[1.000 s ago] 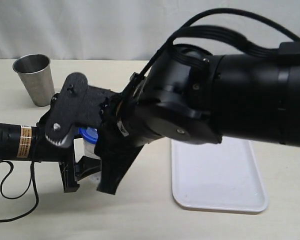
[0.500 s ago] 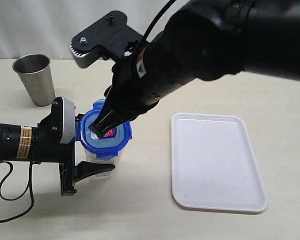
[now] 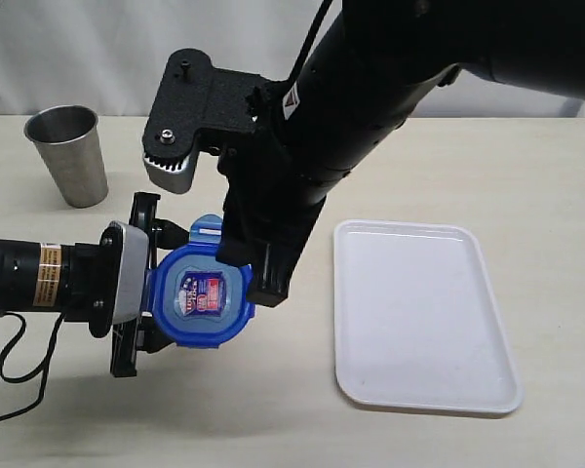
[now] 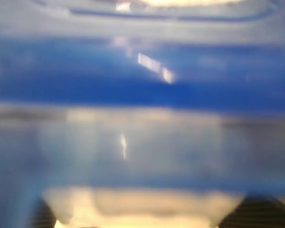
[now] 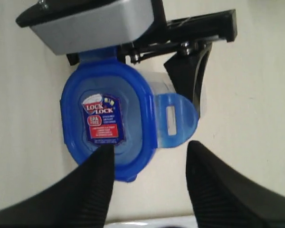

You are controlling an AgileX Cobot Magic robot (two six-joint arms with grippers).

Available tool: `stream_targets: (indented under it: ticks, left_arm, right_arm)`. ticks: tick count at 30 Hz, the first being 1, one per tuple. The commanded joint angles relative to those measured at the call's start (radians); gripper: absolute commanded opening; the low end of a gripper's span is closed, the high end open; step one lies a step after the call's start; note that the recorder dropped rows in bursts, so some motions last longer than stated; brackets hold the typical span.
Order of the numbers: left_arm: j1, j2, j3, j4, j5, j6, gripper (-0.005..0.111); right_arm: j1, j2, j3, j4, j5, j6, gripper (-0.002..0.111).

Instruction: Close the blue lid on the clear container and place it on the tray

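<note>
The blue lid (image 3: 200, 297) with its red-and-white sticker sits on the mouth of the clear container (image 5: 157, 84). In the exterior view the lid hides most of the container. One lid flap (image 5: 176, 118) sticks out sideways and another (image 3: 207, 230) stands up. My left gripper (image 3: 161, 288) comes in from the left and is shut on the container's body. Its wrist view is filled by the blurred blue lid (image 4: 142, 76) and the clear wall (image 4: 142, 152). My right gripper (image 5: 151, 148) hangs open just above the lid's edge, holding nothing.
The white tray (image 3: 424, 390) lies flat to the right of the container, with a strip of bare table between them. A steel cup (image 3: 68, 154) stands at the back left. The right arm's bulk looms over the table's middle.
The right gripper's fingers have lifted off the lid and spread apart. The left arm has turned the container, so the lid's top now faces the exterior camera.
</note>
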Motion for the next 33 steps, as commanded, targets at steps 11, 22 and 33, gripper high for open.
stream_targets:
  ticks: [11,22,33]
  left_arm:
    - [-0.007,-0.01,-0.004,-0.018,-0.022,0.009,0.0]
    - [-0.007,-0.01,-0.004,-0.022,-0.043,-0.082,0.0]
    - [-0.007,-0.01,-0.004,0.013,-0.059,-0.143,0.0]
  right_arm:
    - [-0.005,0.096,-0.005,0.066,-0.047,-0.068,0.049]
    - [-0.005,0.154,-0.005,0.066,-0.037,-0.057,0.042]
    - [-0.005,0.201,-0.005,0.123,-0.009,-0.082,0.042]
